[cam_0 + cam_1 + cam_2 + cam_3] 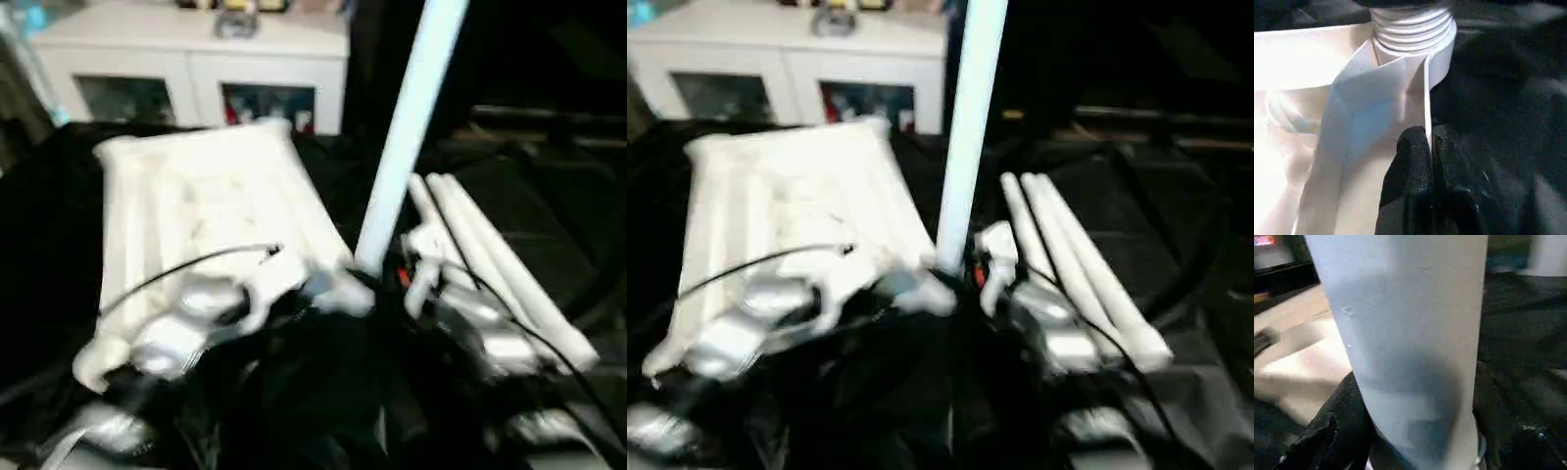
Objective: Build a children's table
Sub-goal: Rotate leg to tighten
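**A:** Item one, nearest: left gripper (1429,147). State?

**B:** Closed, black fingers pinched on a thin upright rib at the near corner of the table top (211,191), just below the ribbed corner socket (1413,29). The top lies underside up on the dark cloth (549,211).

**A:** Risk there?

**B:** The rib is thin. In my judgement, if turning force comes through the socket, the fingers could slide off and the top would swing on the cloth.

**A:** Item two: right gripper (1415,431).

**B:** Clamped round the lower end of the upright leg (407,137), one finger on each side of the tube. The leg's foot sits at the near-right corner of the top, leaning slightly to the right.

**A:** Seated in the socket?

**B:** Cannot tell; the joint is blurred. The lean is the worry: pushed or twisted off-axis, the threads may cross or jam.

**A:** Item three, beyond?

**B:** Three spare legs (495,259), lying side by side on the cloth just right of the upright leg. A wide swing of the right forearm could roll them away.

**A:** Item four, farthest?

**B:** White cabinet (191,59) with glass doors, well clear. No hazard.
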`<state>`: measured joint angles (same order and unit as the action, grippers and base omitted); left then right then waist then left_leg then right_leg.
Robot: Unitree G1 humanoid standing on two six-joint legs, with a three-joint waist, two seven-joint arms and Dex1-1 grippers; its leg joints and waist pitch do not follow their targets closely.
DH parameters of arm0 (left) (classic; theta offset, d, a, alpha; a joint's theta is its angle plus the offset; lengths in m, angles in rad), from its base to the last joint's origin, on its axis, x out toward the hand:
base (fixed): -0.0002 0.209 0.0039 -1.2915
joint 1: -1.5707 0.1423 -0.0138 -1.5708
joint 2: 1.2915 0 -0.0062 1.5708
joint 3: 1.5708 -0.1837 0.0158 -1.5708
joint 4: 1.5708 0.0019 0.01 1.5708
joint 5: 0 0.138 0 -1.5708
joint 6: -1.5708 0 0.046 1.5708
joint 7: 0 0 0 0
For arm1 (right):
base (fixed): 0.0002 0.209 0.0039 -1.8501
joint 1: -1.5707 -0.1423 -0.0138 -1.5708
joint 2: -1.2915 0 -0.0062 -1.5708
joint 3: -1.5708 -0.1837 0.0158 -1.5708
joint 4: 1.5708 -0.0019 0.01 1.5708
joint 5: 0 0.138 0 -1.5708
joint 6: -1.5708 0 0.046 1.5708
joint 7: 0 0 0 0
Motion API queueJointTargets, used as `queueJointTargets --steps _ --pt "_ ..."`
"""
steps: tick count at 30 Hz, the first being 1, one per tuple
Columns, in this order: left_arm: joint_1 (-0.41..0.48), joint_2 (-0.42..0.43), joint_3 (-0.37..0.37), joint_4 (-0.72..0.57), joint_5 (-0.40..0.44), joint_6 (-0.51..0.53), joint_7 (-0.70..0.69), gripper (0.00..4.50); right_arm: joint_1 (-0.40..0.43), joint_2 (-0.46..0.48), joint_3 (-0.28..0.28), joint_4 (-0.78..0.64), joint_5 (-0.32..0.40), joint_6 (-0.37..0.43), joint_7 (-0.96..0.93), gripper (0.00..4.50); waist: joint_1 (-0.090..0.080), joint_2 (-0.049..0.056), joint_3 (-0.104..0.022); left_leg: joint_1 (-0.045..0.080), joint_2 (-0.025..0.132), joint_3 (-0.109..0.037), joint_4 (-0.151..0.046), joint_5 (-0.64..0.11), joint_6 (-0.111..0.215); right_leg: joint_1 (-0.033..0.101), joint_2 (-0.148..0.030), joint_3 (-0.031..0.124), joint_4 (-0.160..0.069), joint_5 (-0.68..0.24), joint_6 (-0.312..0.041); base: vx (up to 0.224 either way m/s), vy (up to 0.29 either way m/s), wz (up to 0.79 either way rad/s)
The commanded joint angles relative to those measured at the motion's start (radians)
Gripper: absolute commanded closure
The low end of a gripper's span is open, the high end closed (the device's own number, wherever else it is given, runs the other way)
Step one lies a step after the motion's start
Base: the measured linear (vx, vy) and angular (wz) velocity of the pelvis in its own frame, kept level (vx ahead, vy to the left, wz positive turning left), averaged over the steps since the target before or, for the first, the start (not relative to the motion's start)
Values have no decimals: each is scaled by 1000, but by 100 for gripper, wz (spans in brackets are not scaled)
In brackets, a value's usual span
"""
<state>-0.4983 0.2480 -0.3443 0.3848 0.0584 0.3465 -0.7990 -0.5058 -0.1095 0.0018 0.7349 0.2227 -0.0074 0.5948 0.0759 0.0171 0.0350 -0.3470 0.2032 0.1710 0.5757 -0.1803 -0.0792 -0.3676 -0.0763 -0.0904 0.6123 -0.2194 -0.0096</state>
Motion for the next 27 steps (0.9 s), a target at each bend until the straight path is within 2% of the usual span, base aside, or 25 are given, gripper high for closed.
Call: queueJointTargets --steps 1,3,5,8,15,23,25,27 --pt "-49 -54 14 18 13 23 95 450 14 25 -7 153 -46 47 -163 202 -3 -1 -30 17 26 -18 -77 -396 -25 6 -83 51 -124 -532 -116 0 0 0" --pt "-72 -102 26 44 16 61 161 450 -17 58 -23 199 -38 47 -231 202 -2 3 -31 9 27 -21 -79 -388 -19 10 -84 50 -123 -525 -108 0 0 0" --pt "-97 -181 41 63 13 112 235 450 -71 113 -62 270 -10 50 -312 202 -4 3 -31 13 26 -20 -78 -393 -19 5 -81 49 -124 -514 -112 0 0 0" --pt "-108 -230 32 66 14 133 256 450 -122 156 -107 330 25 53 -343 202 -4 1 -35 5 28 -20 -80 -382 -9 11 -79 50 -118 -443 -123 0 0 0" --pt "-107 -212 24 80 27 118 248 450 -145 164 -100 367 -2 33 -333 202 -4 2 -37 -4 29 -16 -83 -344 6 17 -77 52 -107 -351 -153 0 0 0" --pt "-114 -211 37 87 30 128 256 450 -178 165 -110 414 -34 3 -329 202 -10 2 -33 1 29 -17 -85 -388 -2 11 -79 52 -116 -416 -143 0 0 0" --pt "-112 -206 37 83 28 124 251 450 -183 162 -122 412 -22 -3 -299 146 -10 1 -34 0 29 -18 -86 -391 0 11 -80 52 -117 -425 -138 0 0 0" --pt "-109 -201 36 79 27 119 243 450 -186 160 -131 409 -16 -6 -285 129 -12 2 -33 -2 31 -19 -88 -392 1 10 -79 52 -116 -417 -138 0 0 0"
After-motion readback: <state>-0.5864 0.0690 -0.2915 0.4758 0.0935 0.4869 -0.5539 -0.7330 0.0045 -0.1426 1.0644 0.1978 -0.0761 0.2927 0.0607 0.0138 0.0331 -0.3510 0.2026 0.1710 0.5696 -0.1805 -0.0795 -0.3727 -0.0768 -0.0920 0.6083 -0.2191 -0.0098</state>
